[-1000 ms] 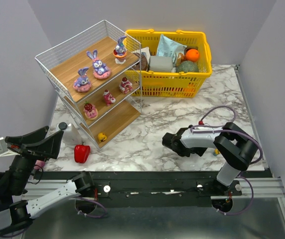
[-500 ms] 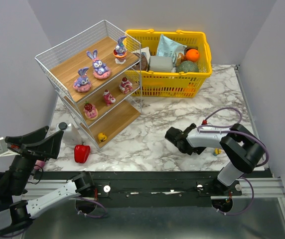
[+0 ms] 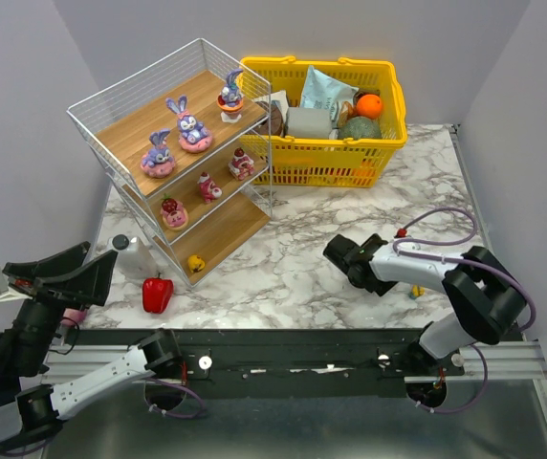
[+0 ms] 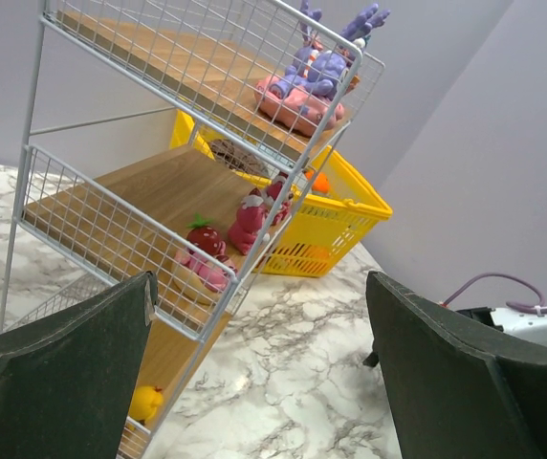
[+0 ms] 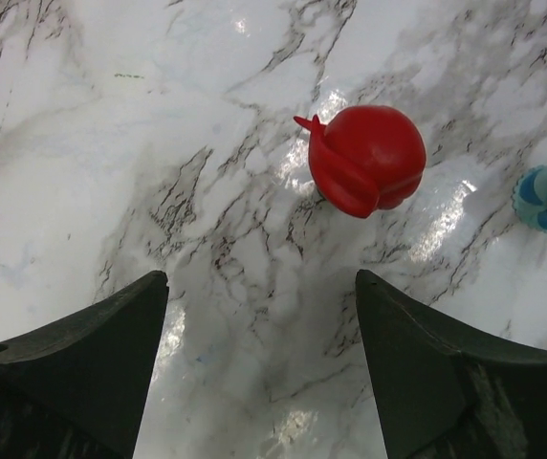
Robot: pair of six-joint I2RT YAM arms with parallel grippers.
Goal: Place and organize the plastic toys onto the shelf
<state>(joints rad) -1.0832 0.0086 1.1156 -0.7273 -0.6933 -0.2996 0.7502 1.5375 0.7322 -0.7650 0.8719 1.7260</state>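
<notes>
A: Which way is the red toy [image 5: 369, 161] lying from the right gripper [image 5: 259, 279]?

B: It is sitting on the marble table [image 5: 111, 143], ahead of the jaws and off centre, toward the finger on the right side of the wrist view. Nothing is touching it.

A: And the jaws?

B: They are standing wide open and holding nothing. The left gripper [image 4: 259, 282] is gaping open too, empty, and facing the shelf [image 4: 159, 186].

A: Is the piece offering a long axis?

B: Hardly. It is looking nearly round, with a small stub poking toward the upper left of that view. I am judging that the gripper needs to go forward and a little sideways to centre it, and then the fingers can close across the round body.

A: Which arm is nearer?

B: The right one, plainly. The left is hovering well apart, at the near-left corner beside the shelf. From overhead I am not managing to pick the red piece out — the right arm seems to be covering it.

A: Is anything crowding it?

B: A blue-and-yellow toy [image 5: 546, 199] is lying near it at the edge of the wrist view, apart from the red one. The purple bunnies [image 3: 189, 124] are already standing on the top board, so the carry is going to run leftward across the table.
</notes>
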